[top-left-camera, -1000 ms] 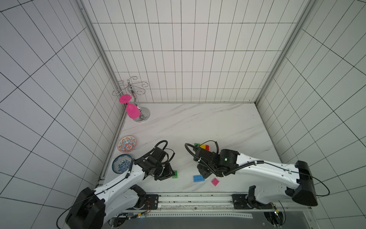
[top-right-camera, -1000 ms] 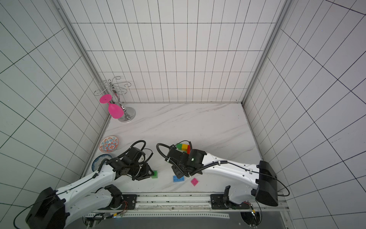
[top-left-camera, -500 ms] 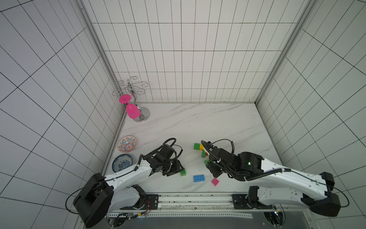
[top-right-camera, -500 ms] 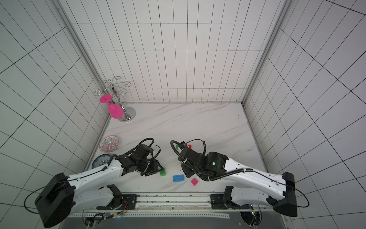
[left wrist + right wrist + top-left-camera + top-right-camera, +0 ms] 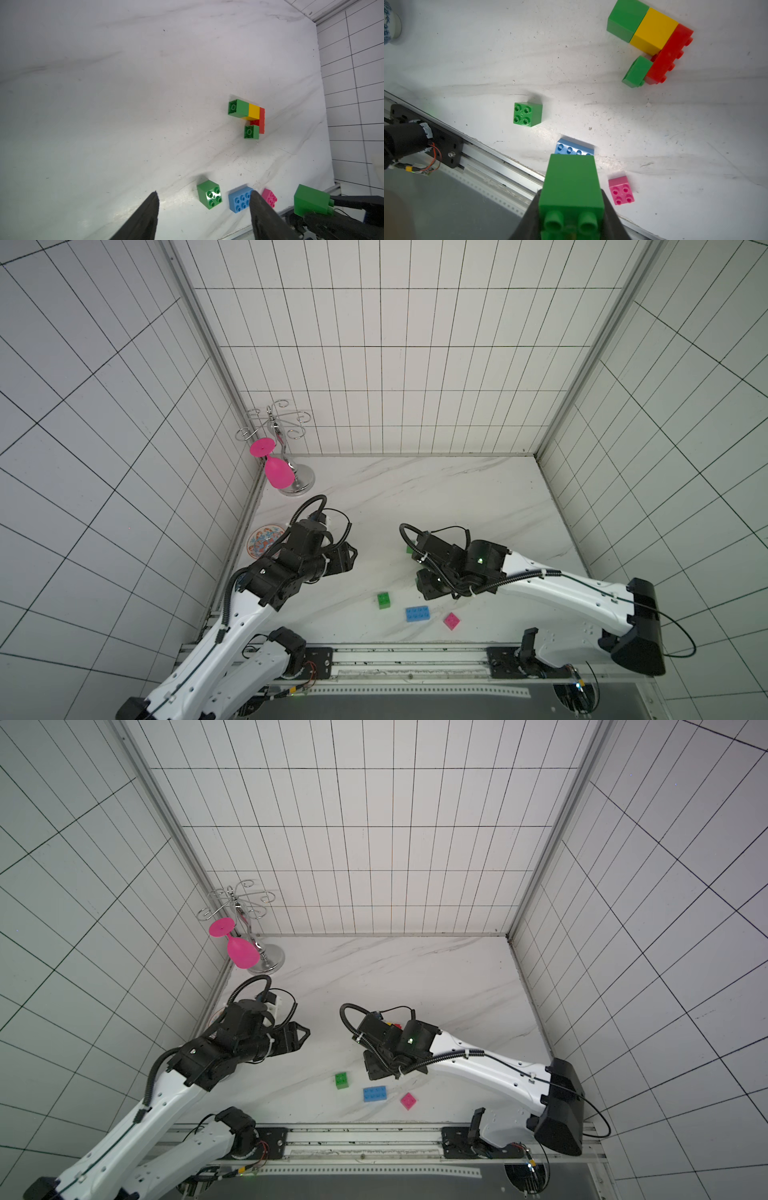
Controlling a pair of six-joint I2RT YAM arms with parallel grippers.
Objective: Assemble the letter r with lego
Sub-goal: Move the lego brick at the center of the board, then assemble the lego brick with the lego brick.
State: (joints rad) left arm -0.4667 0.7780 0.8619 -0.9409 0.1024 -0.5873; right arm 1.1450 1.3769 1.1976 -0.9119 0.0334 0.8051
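Lego cluster (image 5: 654, 33) of green, yellow and red lies on the table (image 5: 591, 62) near a loose green brick (image 5: 527, 114), blue brick (image 5: 574, 148) and pink brick (image 5: 620, 191); right gripper (image 5: 571, 199) pinches a green cube (image 5: 571, 176), left gripper (image 5: 203, 193) gapes empty.

Chrome rack (image 5: 305, 480) in far corner, pink goblet (image 5: 278, 475) hanging upside down from it, patterned plate (image 5: 262, 537) beside the wall

Green brick (image 5: 571, 176) between tool (image 5: 571, 195) jaws, blue brick (image 5: 574, 148) partly behind it.
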